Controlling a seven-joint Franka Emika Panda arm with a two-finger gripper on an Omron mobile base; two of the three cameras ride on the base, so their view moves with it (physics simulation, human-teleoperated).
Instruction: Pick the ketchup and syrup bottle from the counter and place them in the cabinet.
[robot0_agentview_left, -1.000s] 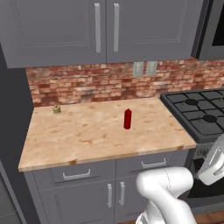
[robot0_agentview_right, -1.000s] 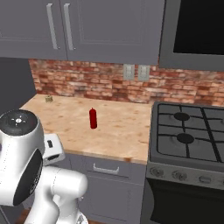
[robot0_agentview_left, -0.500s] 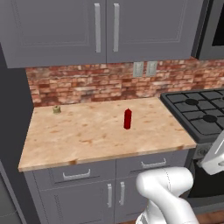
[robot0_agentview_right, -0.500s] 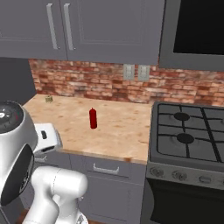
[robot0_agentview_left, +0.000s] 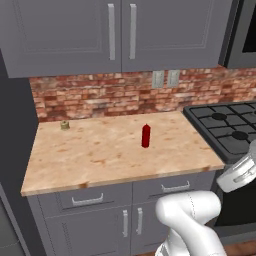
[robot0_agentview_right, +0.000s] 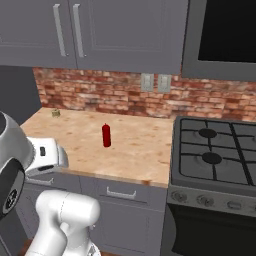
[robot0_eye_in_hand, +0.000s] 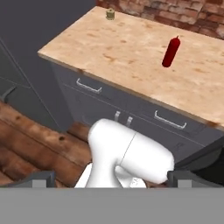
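The ketchup (robot0_agentview_left: 145, 135) standing upright mid-counter (robot0_agentview_left: 100, 160), unmoved since the earlier frames, we are seeing the white arm's link rising higher at the stove side, the gripper (robot0_eye_in_hand: 109, 180) hanging spread wide and empty above the floorboards, a small greenish object (robot0_eye_in_hand: 110, 14) sitting near the brick wall.

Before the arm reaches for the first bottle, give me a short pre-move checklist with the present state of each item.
1. Ketchup upright on the counter, nothing crowding it: ok.
2. Gripper open and holding nothing, its two fingers standing wide apart in the hand view: ok.
3. Gripper close to the ketchup: not ok; it is held up in front of the counter, above counter height.
4. Syrup bottle located: cannot tell; no brown bottle is visible.
5. Small greenish object at the counter's back left corner stands apart from the ketchup: ok.
6. Target cabinet door open: cannot tell.
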